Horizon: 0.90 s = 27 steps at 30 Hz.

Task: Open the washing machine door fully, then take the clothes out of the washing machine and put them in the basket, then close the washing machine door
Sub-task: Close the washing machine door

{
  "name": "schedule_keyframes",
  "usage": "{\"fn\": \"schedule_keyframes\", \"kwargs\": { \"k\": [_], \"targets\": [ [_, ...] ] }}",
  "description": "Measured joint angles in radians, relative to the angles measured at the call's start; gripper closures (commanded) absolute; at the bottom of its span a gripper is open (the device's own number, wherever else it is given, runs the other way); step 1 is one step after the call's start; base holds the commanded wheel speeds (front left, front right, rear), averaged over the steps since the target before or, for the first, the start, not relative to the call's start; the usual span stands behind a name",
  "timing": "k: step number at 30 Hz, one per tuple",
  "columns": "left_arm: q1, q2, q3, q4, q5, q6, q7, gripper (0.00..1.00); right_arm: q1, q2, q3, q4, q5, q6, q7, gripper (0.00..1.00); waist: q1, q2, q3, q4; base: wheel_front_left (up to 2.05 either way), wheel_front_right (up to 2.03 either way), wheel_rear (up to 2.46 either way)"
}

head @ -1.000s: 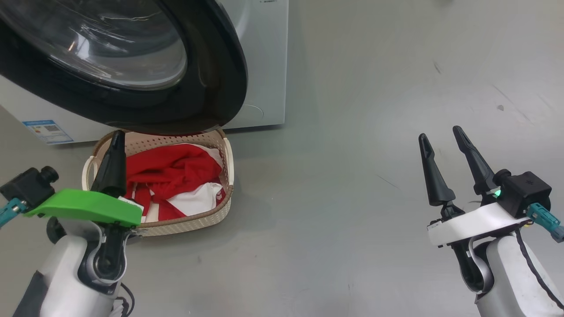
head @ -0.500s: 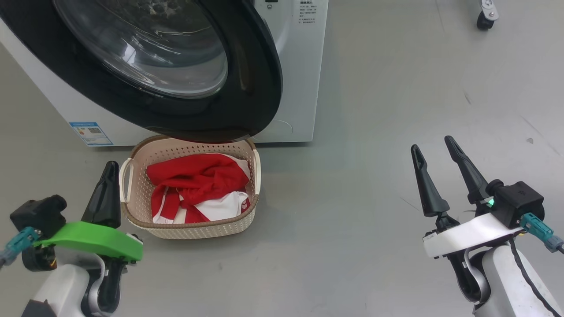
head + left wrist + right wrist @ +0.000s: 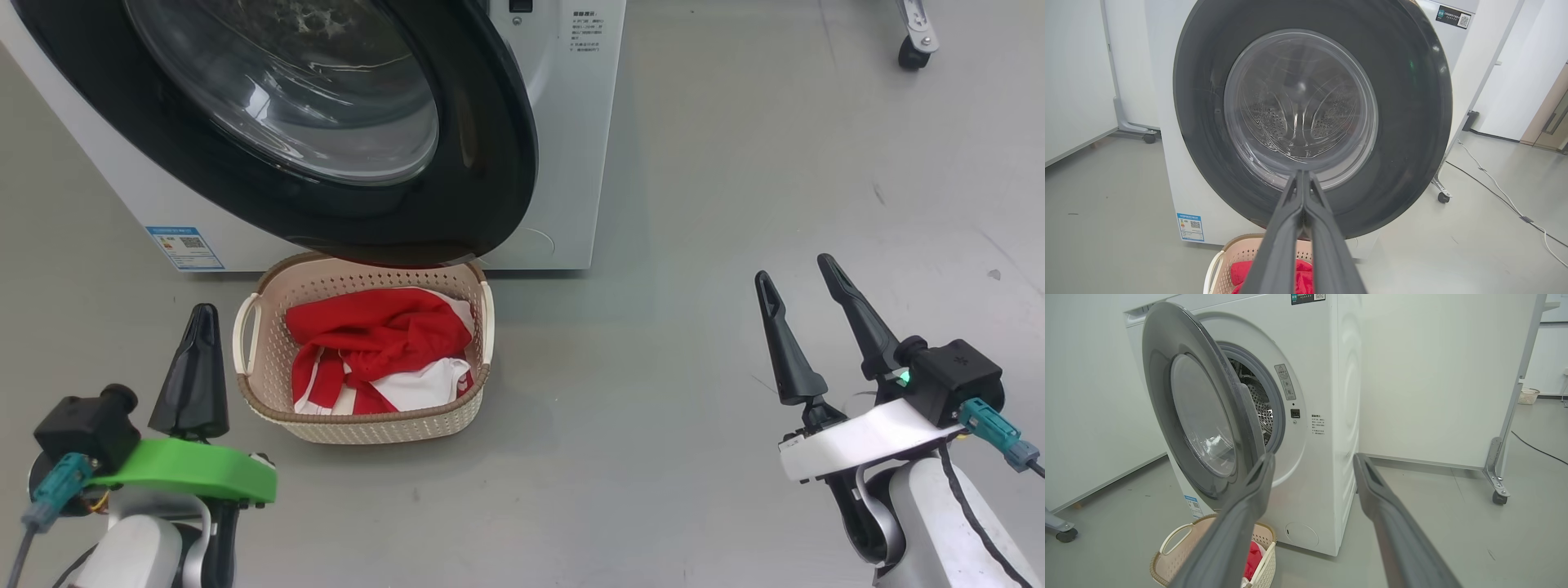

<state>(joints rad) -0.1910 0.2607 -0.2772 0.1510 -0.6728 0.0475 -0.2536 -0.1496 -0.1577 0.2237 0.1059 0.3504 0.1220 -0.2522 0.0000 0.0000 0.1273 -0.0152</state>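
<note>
left pincer (image 3: pixel 202 317): lower left, fingers together, empty, aimed at washing machine door (image 3: pixel 490 147)
right pincer (image 3: pixel 793 269): lower right, fingers apart, empty
clothes (image 3: pixel 375 335): in basket (image 3: pixel 384 429)

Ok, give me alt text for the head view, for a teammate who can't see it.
Red and white clothes lie in the cream basket on the grey floor, under the lower edge of the open washing machine door. The left gripper, shut and empty, sits lower left beside the basket; the right gripper, open and empty, lower right.
</note>
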Motion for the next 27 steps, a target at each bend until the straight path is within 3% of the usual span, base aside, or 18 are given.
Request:
{"fn": "schedule_keyframes", "kwargs": {
  "k": [2,4,13,27],
  "targets": [
    [0.016,-0.012,0.006,-0.008,0.03,0.002,0.0,0.53,0.0,0.0,-0.001,-0.003,0.0,0.0,0.0,0.0,0.0,0.0,0.001,0.002,0.0,0.0,0.0],
    [0.025,-0.021,0.016,-0.025,0.059,0.002,0.0,0.0,0.001,0.0,-0.001,-0.003,0.0,0.0,0.0,0.0,0.0,0.0,0.002,0.005,0.0,0.0,0.0],
    [0.078,-0.057,0.039,-0.065,0.162,0.009,0.0,0.0,0.011,0.0,-0.005,-0.007,0.0,0.0,0.0,0.0,0.0,0.0,0.008,0.016,0.0,0.0,0.0],
    [0.133,-0.109,0.079,-0.088,0.226,-0.011,0.0,0.0,0.013,0.009,-0.016,-0.005,-0.001,0.0,0.0,0.0,0.0,0.0,0.011,0.012,0.0,0.0,0.0]
  ]
}}
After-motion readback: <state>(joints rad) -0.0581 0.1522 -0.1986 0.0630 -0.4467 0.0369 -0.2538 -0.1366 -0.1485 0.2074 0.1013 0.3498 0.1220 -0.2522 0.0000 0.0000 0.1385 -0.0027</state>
